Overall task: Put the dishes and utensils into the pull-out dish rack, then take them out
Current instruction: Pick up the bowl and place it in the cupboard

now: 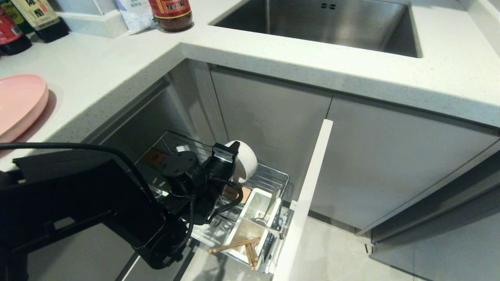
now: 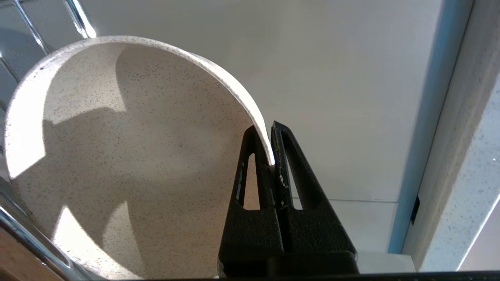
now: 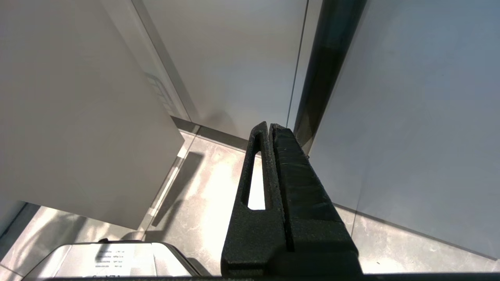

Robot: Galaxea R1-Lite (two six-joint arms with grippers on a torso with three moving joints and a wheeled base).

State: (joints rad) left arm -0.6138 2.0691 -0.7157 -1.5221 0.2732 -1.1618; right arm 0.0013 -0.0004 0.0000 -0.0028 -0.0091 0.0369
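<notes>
In the head view, the left gripper [image 1: 230, 150] is positioned over the pull-out dish rack [image 1: 273, 180], which is extended from the cabinet below the countertop [image 1: 117, 70]. The gripper is clamped on the rim of the bowl [image 1: 247, 164], which is tipped on edge above the wire basket, clear of the utensil cup [image 1: 256, 207]. The fork [image 1: 269, 210] stands in the cup, and the chopsticks [image 1: 234, 246] lie across its front compartment, just behind the white panel front [image 1: 308, 195]. The pink plate [image 1: 17, 103] lies on the countertop at the far left, well apart from the rack, and the sink [image 1: 324, 23] is set into the counter at the rear. In the left wrist view, the left gripper [image 2: 272, 145] has its fingers drawn narrow on the bowl [image 2: 129, 156] wall, one finger inside the rim and one outside; chrome wire shows beside the bowl. In the right wrist view, the right gripper [image 3: 270, 127] has its fingers pressed together with nothing between them, pointing at cabinet panels above the floor [image 3: 195, 195].
</notes>
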